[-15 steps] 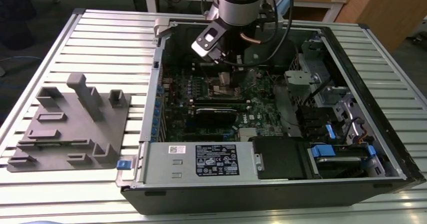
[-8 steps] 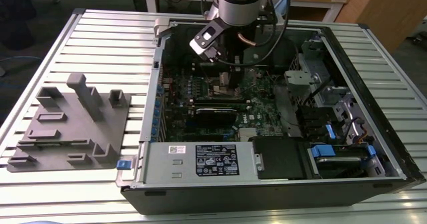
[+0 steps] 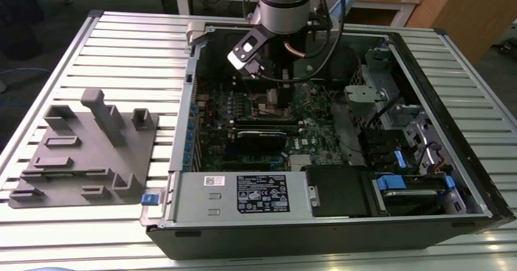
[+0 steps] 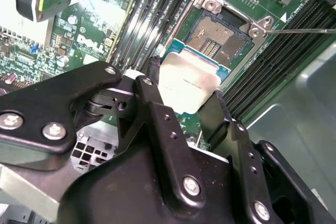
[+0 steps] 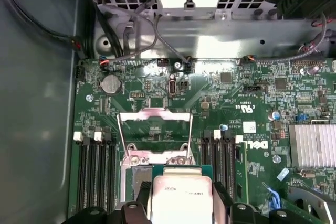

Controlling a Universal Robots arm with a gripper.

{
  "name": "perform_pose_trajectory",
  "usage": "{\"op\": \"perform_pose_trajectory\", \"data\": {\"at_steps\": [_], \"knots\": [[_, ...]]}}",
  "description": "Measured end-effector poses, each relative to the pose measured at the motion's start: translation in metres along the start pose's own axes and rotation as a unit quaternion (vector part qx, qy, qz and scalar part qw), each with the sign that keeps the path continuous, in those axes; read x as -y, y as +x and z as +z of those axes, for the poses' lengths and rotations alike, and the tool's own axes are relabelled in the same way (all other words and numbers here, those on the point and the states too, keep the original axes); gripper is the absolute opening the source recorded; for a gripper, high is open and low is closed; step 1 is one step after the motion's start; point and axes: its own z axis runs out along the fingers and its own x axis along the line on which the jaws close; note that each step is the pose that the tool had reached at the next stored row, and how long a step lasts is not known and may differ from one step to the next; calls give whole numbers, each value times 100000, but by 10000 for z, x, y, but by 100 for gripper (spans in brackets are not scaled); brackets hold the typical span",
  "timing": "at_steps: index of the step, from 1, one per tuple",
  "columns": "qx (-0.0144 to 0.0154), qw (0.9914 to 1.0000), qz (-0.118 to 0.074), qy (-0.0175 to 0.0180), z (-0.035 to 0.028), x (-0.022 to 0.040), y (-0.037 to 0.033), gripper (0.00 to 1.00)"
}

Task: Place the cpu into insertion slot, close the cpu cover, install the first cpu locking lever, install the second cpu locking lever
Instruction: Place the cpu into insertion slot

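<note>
**A:** So, what has the gripper [image 4: 186, 86] got hold of?

**B:** The cpu [image 4: 190, 74]. Its two black fingers [image 4: 217, 109] are closed in on opposite edges of the chip. The silver-grey face is turned up and a thin green border shows round it. Both wrist views show that grip.

**A:** Where does the chip sit against the socket?

**B:** Right at the insertion slot [image 4: 218, 35]. In the second wrist view it overlaps the slot's edge on the gripper's side, and the brownish-gold centre lies bare. I cannot tell whether the chip touches the socket.

**A:** And the lid?

**B:** In the first wrist view the cpu cover [image 5: 155, 113] stands raised on the side of the slot away from the gripper. The green circuit board [image 5: 252, 93] shows through its window.

**A:** What lies around that?

**B:** Long black memory slots [image 5: 94, 171] run along both sides of the socket. In the exterior view the arm [image 3: 284, 8] reaches down into the far part of the open computer case [image 3: 452, 101]. The case lies on a slatted metal table [image 3: 121, 41]. A grey fixture plate [image 3: 89, 156] rests near the case, on the exterior view's left.
</note>
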Motion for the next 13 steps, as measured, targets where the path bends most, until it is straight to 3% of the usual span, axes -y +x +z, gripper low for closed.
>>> {"op": "perform_pose_trajectory", "data": {"at_steps": [8,13], "knots": [[18,100000,90,-27,53,98,42,54],[11,100000,101,-19,104,118,87,54]]}}
